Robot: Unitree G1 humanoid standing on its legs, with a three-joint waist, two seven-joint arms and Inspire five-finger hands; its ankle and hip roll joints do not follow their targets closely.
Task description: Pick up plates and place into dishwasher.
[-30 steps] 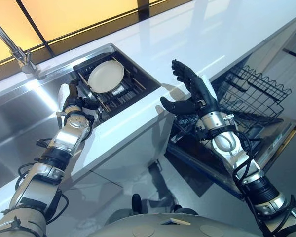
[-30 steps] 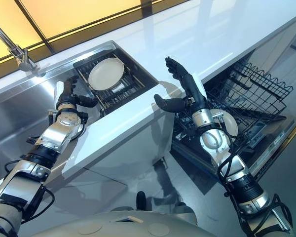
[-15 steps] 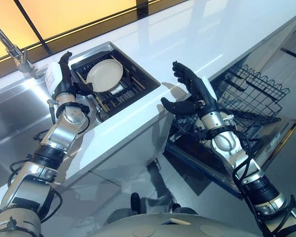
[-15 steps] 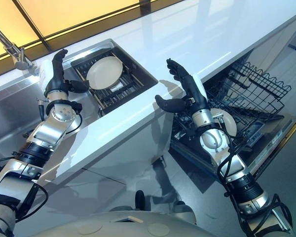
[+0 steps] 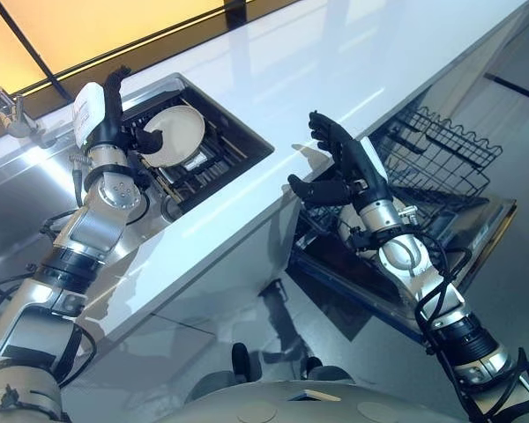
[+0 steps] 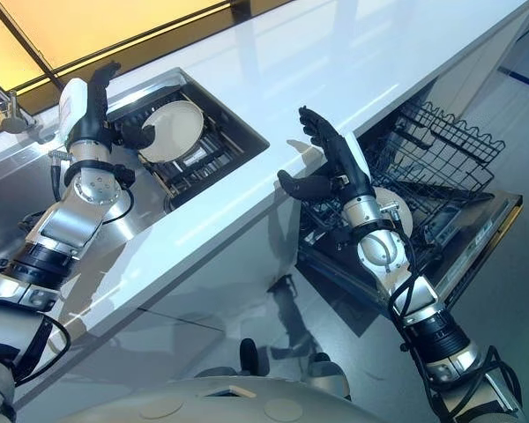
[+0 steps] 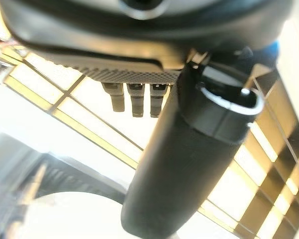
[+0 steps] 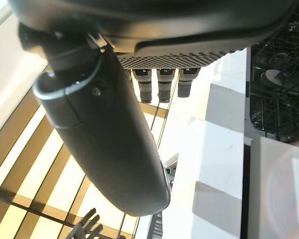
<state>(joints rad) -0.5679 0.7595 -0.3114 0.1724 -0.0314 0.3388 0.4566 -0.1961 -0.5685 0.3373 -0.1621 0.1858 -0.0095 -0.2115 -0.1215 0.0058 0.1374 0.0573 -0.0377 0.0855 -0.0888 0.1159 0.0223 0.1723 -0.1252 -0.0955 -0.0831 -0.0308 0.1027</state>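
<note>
Plate (image 5: 170, 135), round and pale, lies in the dark sink rack (image 5: 213, 157), partly hidden by the left hand (image 5: 106, 115), whose fingers are spread. Right hand (image 5: 342, 167) hangs spread above the dishwasher basket (image 5: 441, 159).

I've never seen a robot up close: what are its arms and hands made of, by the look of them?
Both arms are jointed silver-grey metal segments with round joint housings, black bands and black cables looped alongside. Each ends in a dark hand, the left hand and the right hand, with black fingers and a white panel on the back.
</note>
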